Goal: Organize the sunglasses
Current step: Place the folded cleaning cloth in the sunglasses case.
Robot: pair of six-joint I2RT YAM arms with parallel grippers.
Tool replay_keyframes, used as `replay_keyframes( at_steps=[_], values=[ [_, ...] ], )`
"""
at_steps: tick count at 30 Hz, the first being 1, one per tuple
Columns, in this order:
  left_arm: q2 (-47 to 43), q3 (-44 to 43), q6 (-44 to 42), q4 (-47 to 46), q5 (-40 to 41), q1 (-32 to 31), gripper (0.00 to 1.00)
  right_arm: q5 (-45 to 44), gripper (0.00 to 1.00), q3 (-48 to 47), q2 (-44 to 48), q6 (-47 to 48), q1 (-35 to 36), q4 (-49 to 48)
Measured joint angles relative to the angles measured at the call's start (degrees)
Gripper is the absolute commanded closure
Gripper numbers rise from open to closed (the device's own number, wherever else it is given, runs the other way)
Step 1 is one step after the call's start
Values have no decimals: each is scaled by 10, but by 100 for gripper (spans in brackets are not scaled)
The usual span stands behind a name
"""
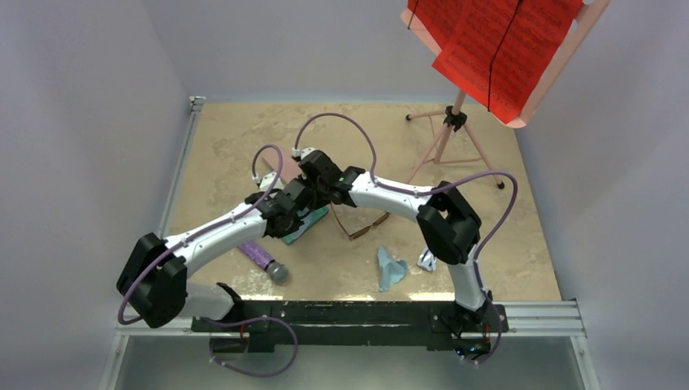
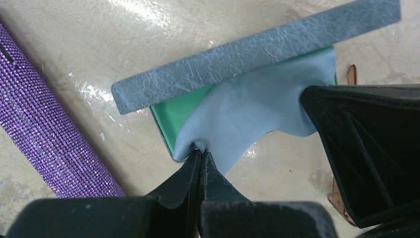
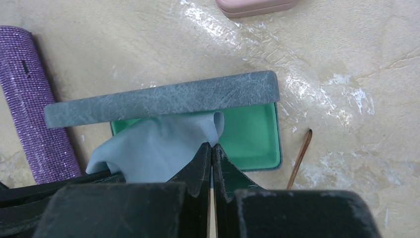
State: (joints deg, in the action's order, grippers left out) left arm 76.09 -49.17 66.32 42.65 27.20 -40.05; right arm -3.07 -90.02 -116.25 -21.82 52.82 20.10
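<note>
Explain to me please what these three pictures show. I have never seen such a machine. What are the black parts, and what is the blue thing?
The machine is two robot arms bolted to a table. One camera looks down from above; the other two sit on the wrists, so the black parts are each arm's own fingers. The left gripper and the right gripper both pinch one light blue cloth over an open grey case with green lining. On the table also lie a purple glitter microphone, a pink case, brown sunglasses and a second blue cloth.
</note>
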Motion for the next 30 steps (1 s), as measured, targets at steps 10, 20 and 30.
replay_keyframes(
  at_steps=[10, 20, 30],
  values=[
    [48, -2, -26, -25, -13, 23, 100, 16, 100, -10, -35, -3, -15, 0],
    [72, -12, -31, -32, -20, 33, 100, 24, 100, -33, -43, -6, -20, 3],
    [87, -13, -40, -33, -23, 33, 100, 24, 100, -33, -46, -21, -22, 15]
  ],
)
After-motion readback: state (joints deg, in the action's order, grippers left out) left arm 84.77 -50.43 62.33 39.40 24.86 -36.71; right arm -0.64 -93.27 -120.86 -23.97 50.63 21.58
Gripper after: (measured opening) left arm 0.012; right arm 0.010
